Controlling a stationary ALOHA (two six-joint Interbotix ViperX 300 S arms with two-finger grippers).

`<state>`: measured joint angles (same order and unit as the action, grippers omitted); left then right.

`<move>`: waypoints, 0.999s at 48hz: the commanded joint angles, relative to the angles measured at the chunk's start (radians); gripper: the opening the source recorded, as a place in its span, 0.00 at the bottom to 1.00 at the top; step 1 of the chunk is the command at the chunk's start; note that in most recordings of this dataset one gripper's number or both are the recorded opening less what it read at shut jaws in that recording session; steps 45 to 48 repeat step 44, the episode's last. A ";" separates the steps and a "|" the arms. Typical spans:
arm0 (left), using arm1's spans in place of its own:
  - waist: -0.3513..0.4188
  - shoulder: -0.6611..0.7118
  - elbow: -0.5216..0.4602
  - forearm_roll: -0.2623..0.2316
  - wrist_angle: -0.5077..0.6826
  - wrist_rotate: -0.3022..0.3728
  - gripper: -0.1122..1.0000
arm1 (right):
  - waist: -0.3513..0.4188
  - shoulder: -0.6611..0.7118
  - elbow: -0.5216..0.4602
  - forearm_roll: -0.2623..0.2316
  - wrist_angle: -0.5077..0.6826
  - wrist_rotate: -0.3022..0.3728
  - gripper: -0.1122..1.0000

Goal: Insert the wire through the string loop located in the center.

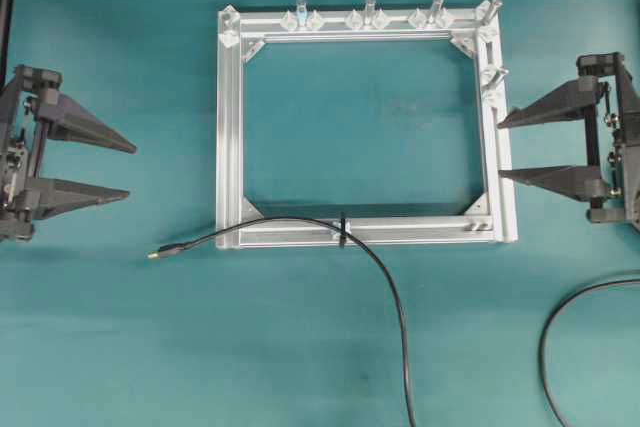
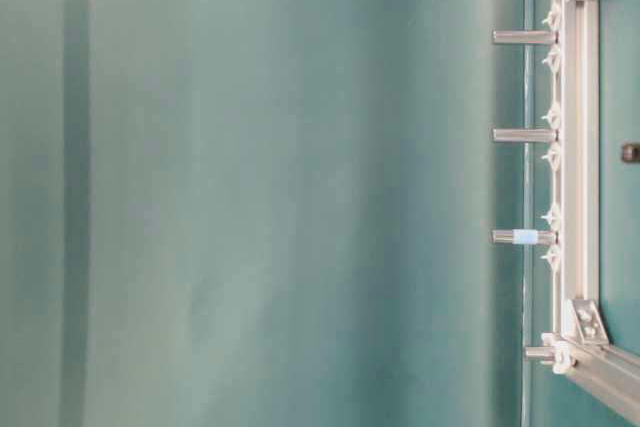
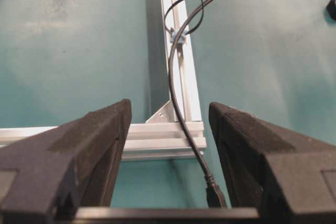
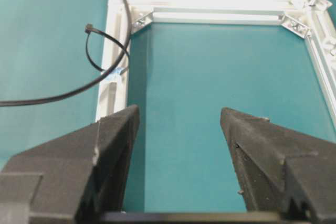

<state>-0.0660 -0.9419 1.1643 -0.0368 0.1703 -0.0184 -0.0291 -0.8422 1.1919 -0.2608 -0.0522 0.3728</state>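
Observation:
The wire [image 1: 260, 224] lies across the front bar of the silver frame [image 1: 228, 147], and its metal plug [image 1: 156, 254] rests on the mat left of the frame. At the middle of that bar stands the string loop [image 1: 343, 230], and the wire passes through it before curving down toward the near edge. The left wrist view shows the loop [image 3: 184, 11], the wire [image 3: 176, 93] and the plug [image 3: 215, 195] low between the fingers. My left gripper [image 1: 132, 169] [image 3: 169, 109] is open and empty, left of the frame. My right gripper [image 1: 500, 150] [image 4: 179, 111] is open and empty by the frame's right bar; loop [image 4: 97, 51] and wire [image 4: 63, 95] show there too.
Several upright silver posts [image 1: 369, 9] line the frame's back bar, and more stand on the right bar [image 1: 492, 75]. A second, thicker black cable [image 1: 560, 327] curves in at the bottom right. The table-level view shows the frame's back bar [image 2: 575, 147] and posts.

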 commanded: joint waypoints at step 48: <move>0.005 0.006 -0.011 0.002 -0.023 0.003 0.66 | -0.003 0.006 -0.009 0.000 -0.008 0.002 0.70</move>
